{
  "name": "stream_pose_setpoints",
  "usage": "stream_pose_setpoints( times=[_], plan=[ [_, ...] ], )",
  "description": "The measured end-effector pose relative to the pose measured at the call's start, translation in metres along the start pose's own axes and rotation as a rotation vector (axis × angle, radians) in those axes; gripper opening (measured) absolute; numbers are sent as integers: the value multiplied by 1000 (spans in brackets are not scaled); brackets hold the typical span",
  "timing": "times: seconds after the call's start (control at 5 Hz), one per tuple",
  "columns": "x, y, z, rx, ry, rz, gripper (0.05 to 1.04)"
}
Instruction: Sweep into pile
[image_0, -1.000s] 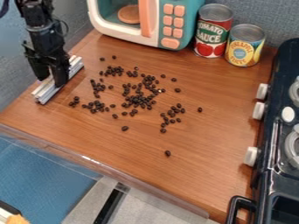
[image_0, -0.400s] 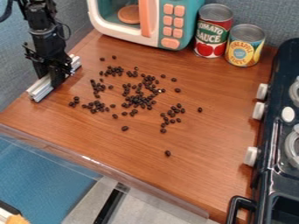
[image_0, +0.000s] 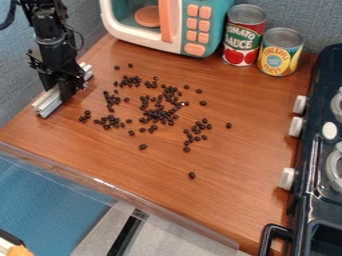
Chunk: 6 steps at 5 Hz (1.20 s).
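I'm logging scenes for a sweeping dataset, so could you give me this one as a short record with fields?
tool: pale ridged bar, lying slantwise
gripper: at the bar's middle, holding it
to sweep: dark beans, loosely scattered
outlier: single bean nearest the counter's front edge
surface: wooden counter
behind: toy microwave, red-labelled can, yellow-labelled can
right of view: dark stove
pile: not yet formed
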<state>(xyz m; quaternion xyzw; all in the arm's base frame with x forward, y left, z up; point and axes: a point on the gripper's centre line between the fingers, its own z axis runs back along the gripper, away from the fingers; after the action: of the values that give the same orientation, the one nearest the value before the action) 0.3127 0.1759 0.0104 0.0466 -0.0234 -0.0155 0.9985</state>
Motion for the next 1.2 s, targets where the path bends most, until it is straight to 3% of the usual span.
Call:
stream_pose_setpoints(
  times=[0.2,0.8,1.2],
  plan=[
    [-2,-11,0,-4,0,2,384],
    [2,-36,3,-83,-6,36,384],
    [6,-62,4,-76,-27,8,384]
  ],
)
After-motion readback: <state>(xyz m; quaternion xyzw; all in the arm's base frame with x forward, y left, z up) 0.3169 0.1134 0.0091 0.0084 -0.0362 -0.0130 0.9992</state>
